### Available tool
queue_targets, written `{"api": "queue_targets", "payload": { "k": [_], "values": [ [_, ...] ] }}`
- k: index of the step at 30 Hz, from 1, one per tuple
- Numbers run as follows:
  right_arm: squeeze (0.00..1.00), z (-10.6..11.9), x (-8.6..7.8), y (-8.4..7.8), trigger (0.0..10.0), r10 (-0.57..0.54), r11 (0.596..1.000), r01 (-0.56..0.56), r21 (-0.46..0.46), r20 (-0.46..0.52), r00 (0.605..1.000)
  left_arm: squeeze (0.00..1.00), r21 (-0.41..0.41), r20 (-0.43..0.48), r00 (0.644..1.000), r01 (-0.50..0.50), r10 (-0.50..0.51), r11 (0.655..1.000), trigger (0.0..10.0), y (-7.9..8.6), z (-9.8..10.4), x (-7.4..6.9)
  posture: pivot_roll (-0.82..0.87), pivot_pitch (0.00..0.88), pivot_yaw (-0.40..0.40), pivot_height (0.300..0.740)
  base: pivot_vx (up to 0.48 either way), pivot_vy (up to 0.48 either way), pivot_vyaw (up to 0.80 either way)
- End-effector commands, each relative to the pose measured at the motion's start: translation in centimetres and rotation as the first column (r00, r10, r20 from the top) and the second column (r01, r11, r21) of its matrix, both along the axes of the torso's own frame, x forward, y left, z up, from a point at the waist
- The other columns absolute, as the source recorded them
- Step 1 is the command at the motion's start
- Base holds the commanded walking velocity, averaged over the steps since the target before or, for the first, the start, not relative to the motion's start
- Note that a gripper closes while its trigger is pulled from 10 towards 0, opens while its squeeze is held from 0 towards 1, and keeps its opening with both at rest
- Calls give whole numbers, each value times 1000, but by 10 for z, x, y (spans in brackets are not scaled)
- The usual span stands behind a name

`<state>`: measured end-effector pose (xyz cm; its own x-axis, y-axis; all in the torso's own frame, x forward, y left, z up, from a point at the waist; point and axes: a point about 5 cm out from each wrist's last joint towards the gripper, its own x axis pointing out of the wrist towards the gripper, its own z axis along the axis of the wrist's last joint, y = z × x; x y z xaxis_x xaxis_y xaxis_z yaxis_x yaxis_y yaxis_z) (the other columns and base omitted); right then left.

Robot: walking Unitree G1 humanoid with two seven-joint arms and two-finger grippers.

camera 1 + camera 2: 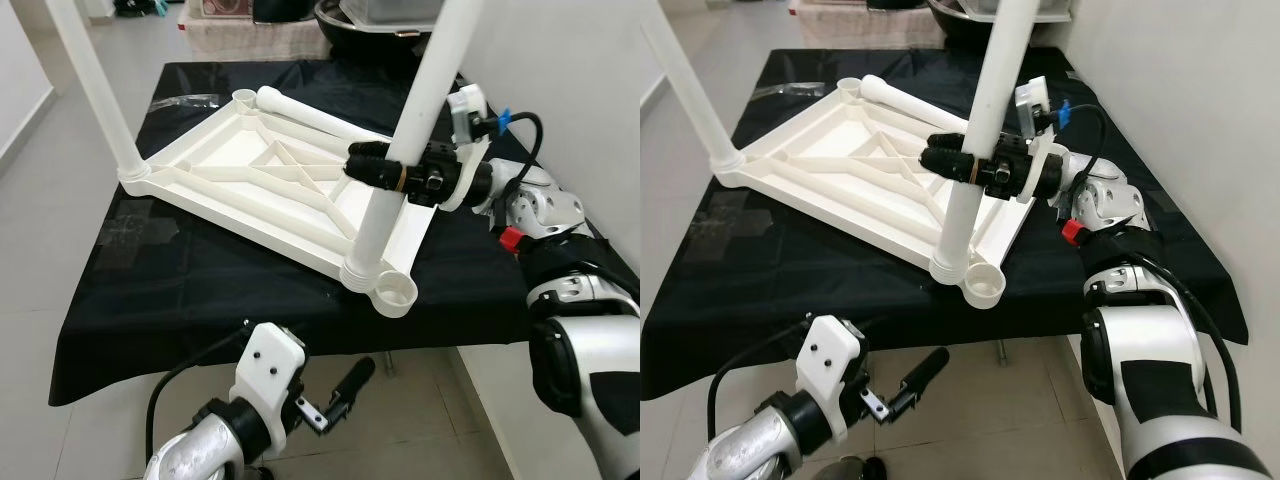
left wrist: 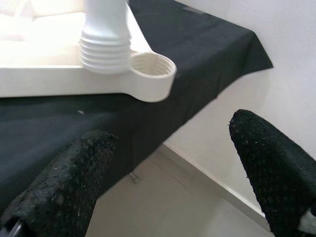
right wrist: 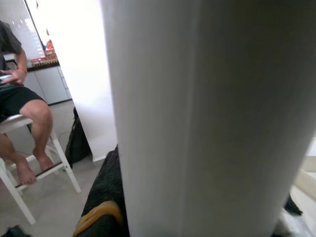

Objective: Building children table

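Centre of frame: white plastic ribbed tabletop (image 1: 270,190) lies upside down on black-draped worktop (image 1: 180,290). Right tool (image 1: 372,167), fingers clamped on upright white plastic leg (image 1: 395,170) (seated in near corner socket). Second leg (image 1: 100,85) stands upper left. Left tool (image 1: 345,390), lower centre below worktop edge, fingers apart, holding nothing.

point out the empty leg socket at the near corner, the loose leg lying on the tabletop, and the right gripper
empty leg socket (image 1: 396,292), left eye view, on its round threaded rim.
loose leg (image 1: 310,116), left eye view, on the middle of its white tube.
right gripper (image 1: 372,165), left eye view, on the black fingers clamped round the upright leg (image 1: 425,95).
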<state>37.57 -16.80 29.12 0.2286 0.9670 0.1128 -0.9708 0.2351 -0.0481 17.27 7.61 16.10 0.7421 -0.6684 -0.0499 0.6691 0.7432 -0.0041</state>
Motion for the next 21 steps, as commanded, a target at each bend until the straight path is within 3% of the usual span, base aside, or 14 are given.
{"api": "queue_targets", "payload": {
  "k": [1, 18, 21],
  "values": [
    [0, 2, -1, -10, 10000, 6, 999, -6, -41, 20, 1000, 0, 3, -20, 1000, 19, -19, 1000, 10000, -2, -2, -5, 140, 231, -47, 740, 0, 0, 0],
    [0, 17, -15, -43, 10000, 54, 991, -38, -128, 124, 991, 0, 20, -15, 999, 32, -31, 999, 10000, 1, -3, -7, 150, 200, -27, 740, 0, 0, 0],
    [0, 28, -15, -45, 10000, 46, 997, -37, -63, 139, 989, 0, 24, -14, 999, 33, -32, 999, 10000, 2, -3, -7, 149, 194, -23, 740, 0, 0, 0]
  ]
}}
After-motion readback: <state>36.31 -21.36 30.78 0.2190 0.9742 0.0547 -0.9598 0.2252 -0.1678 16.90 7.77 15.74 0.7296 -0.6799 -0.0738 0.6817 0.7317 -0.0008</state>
